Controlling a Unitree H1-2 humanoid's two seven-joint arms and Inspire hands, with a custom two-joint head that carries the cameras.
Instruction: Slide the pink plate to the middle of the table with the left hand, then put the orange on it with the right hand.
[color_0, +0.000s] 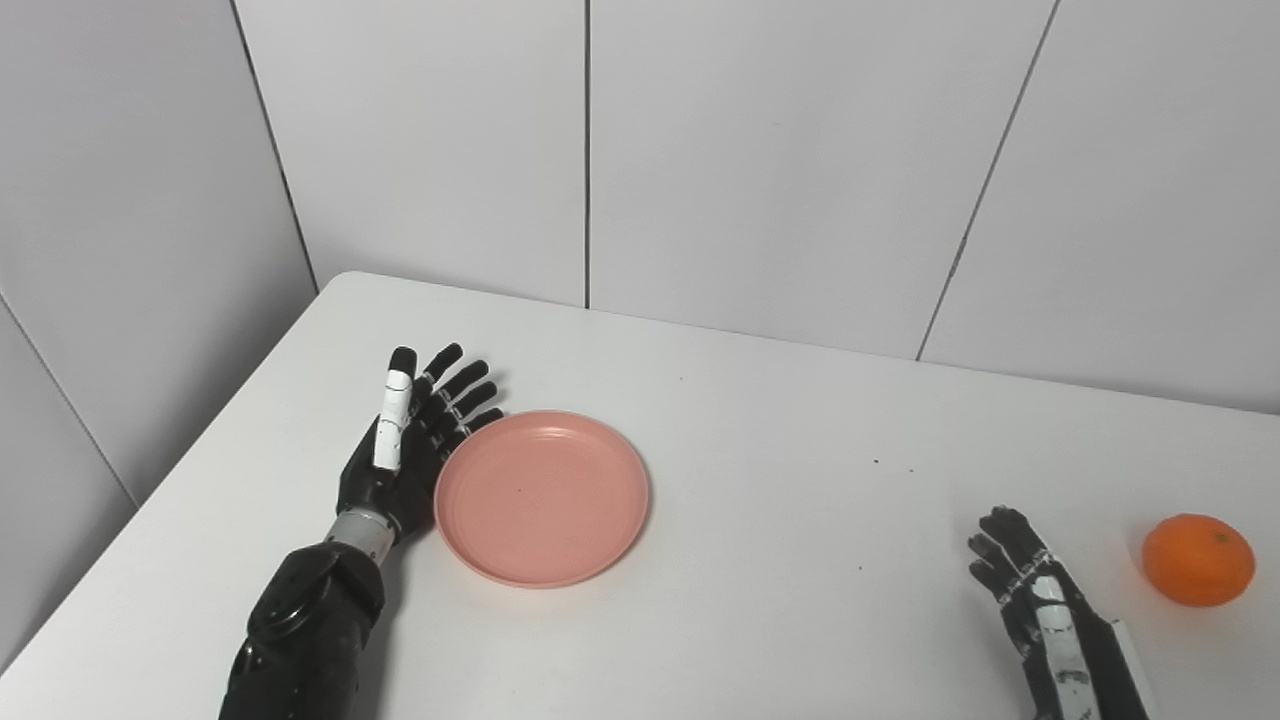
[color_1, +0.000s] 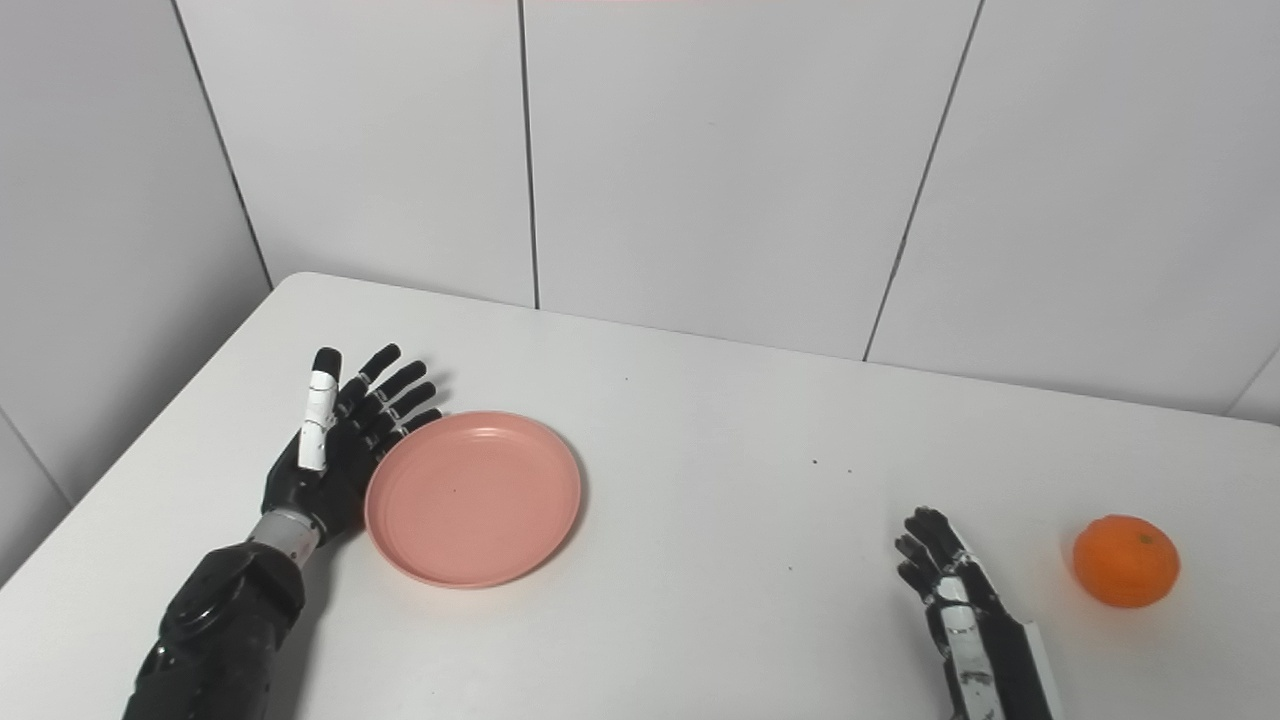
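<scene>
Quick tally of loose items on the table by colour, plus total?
Pink: 1, the pink plate
Orange: 1, the orange
Total: 2, both on the white table

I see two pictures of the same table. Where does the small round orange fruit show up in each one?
Left eye view: the small round orange fruit sits at the far right, low down, near the picture's edge.
Right eye view: it sits low on the right too, but further in from the edge.
Shared landmark: the robot's black right hand lies just left of the fruit in both views, apart from it.
</scene>
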